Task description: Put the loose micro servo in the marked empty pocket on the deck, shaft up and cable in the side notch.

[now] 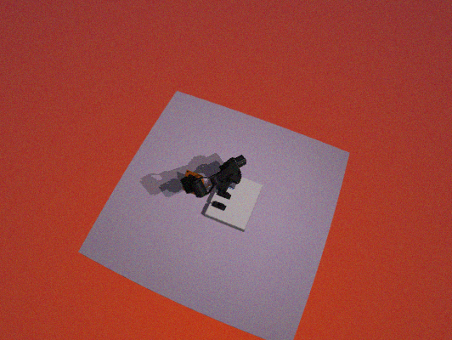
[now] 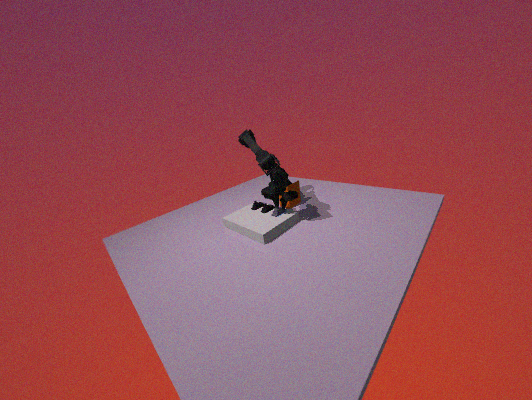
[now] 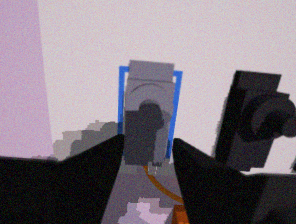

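The grey micro servo (image 3: 150, 100) sits inside the blue-marked pocket (image 3: 120, 100) on the white deck (image 3: 210, 40) (image 1: 242, 210) (image 2: 257, 227), its round output end facing the wrist camera. Its orange cable (image 3: 161, 188) runs back toward me from the servo's near end. My gripper (image 3: 148, 142) (image 1: 225, 192) (image 2: 276, 207) straddles the servo low over the deck's near edge; the fingers stand slightly apart from its sides, so it is open. In the top and exterior views the arm hides the servo and the pocket. I cannot tell whether the ears lie flat.
A dark servo (image 3: 255, 120) (image 1: 218, 206) (image 2: 259, 205) is mounted in the deck just beside the pocket. The arm's base with an orange part (image 1: 194, 175) (image 2: 293, 195) stands beside the deck. The deck rests on a lilac mat (image 1: 170, 255) (image 2: 250, 325) on a red floor.
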Controlling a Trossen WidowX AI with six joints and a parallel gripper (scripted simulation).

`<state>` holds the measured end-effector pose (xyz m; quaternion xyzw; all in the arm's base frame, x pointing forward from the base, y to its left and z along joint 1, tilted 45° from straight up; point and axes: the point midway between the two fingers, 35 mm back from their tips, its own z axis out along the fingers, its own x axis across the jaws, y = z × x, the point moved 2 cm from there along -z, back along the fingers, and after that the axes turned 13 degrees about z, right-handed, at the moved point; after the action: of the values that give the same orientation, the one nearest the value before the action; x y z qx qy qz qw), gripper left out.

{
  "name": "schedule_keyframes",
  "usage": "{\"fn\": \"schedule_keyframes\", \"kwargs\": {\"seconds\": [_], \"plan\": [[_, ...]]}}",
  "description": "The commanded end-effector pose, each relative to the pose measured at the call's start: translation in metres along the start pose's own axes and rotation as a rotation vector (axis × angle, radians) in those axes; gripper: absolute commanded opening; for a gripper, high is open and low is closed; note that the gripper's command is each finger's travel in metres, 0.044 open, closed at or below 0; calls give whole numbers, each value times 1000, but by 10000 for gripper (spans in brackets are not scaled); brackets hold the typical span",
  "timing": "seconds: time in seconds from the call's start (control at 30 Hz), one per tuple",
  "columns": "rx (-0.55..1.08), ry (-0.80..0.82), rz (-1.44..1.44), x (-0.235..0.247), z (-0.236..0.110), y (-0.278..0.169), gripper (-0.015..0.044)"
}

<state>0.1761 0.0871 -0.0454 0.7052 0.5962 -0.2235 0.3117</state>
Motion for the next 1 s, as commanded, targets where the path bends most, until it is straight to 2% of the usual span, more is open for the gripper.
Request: {"fn": "schedule_keyframes", "kwargs": {"seconds": [0.0,0.2,0.3,0.53,0.73,0.87,0.97], "plan": [[-2,12,6,0,-27,0,187],[-2,12,7,1,-30,1,187],[-10,14,2,5,-33,9,266],[-6,17,4,21,-68,61,440],[-5,13,9,24,-95,105,440],[-5,13,10,24,-95,106,440],[-4,17,12,23,-109,104,440]]}}
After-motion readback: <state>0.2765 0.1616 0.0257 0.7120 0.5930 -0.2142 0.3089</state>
